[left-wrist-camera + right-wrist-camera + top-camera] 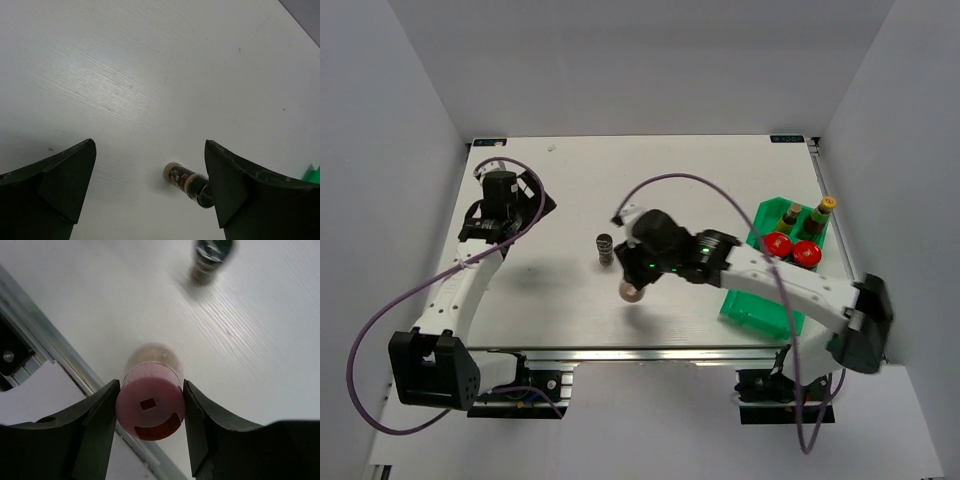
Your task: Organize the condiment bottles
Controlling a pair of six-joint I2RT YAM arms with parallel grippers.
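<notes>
My right gripper (150,386) is shut on the pink-capped jar (150,410), its fingers pressing on both sides of the cap. From above, this gripper (634,282) and the jar (632,293) sit back from the table's front edge. The grey ribbed shaker (605,250) stands just beyond them on the table, blurred in the right wrist view (209,260). Two red-lidded jars (779,243) (807,252), the tan-capped brown bottle (790,215) and the yellow-capped green bottle (823,210) stand in the green bin (752,305). My left gripper (150,150) hangs open over bare table at the far left (538,200).
In the left wrist view, a small dark bottle with pale bands (181,177) shows beyond the fingers, partly hidden by the right finger (250,190). The table's metal front rail (45,325) runs diagonally past the held jar in the right wrist view. Cables loop over both arms.
</notes>
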